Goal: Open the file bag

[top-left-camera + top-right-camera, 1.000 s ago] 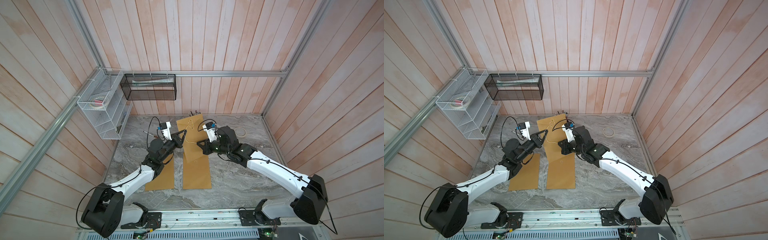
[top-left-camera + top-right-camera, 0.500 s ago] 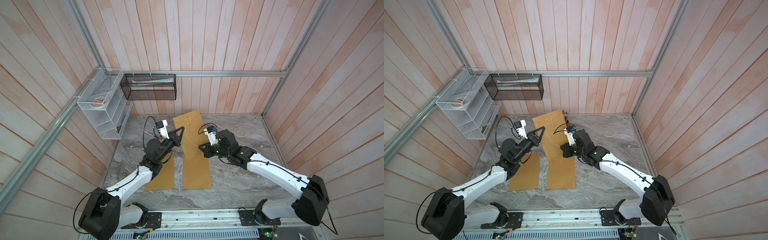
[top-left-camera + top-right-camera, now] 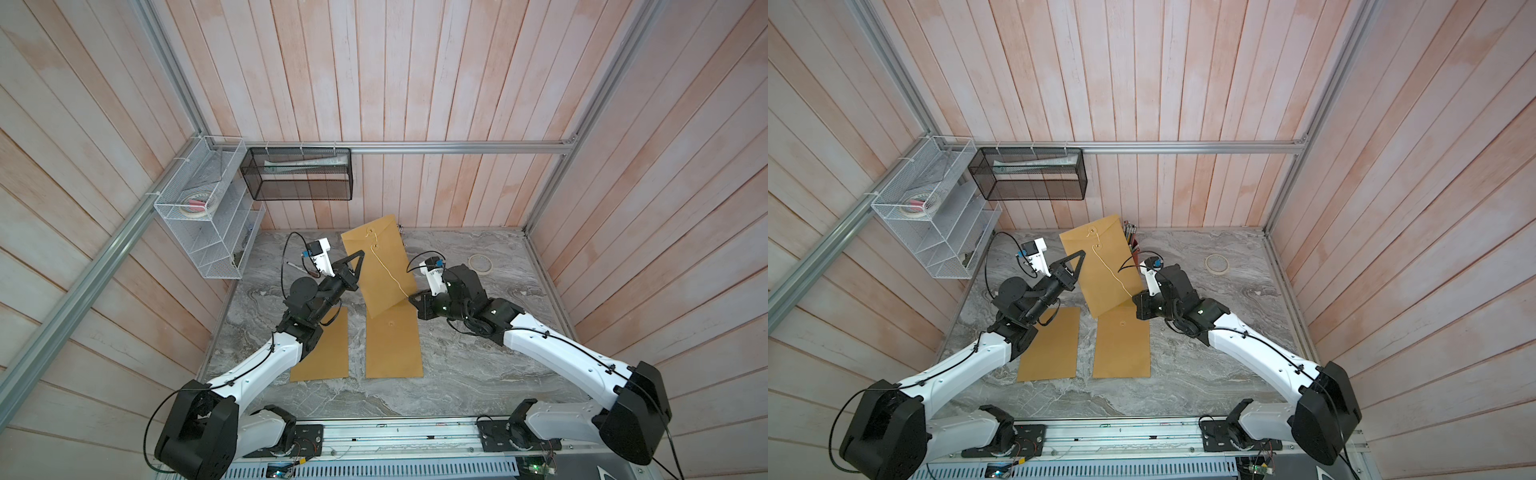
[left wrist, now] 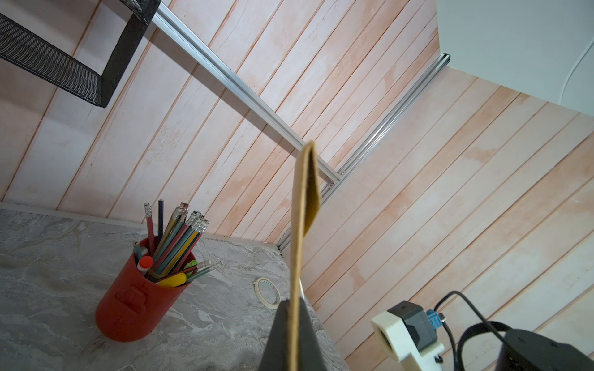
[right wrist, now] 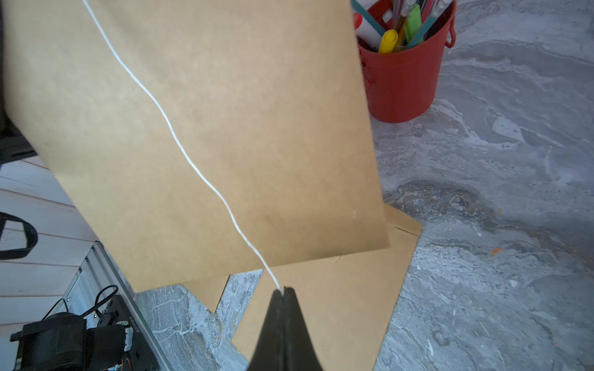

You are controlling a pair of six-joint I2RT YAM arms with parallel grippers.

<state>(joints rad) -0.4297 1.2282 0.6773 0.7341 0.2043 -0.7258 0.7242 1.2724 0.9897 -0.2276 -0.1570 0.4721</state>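
While left gripper (image 3: 360, 255) pinches the bag (image 3: 386, 266) by its left edge, lifted and tilted over one of two flat envelopes (image 3: 394, 345) on the table (image 3: 457, 353), the string (image 3: 390, 276) runs to right gripper (image 3: 410, 296), clamped on its end.

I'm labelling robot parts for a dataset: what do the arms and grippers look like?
Both arms, left arm and right arm, have white links, black joints and thin black cables clipped alongside. The left gripper and right gripper are black with tapered fingers.

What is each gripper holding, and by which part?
Left gripper pinches the raised envelope by its side edge; right gripper pinches the end of its white string.
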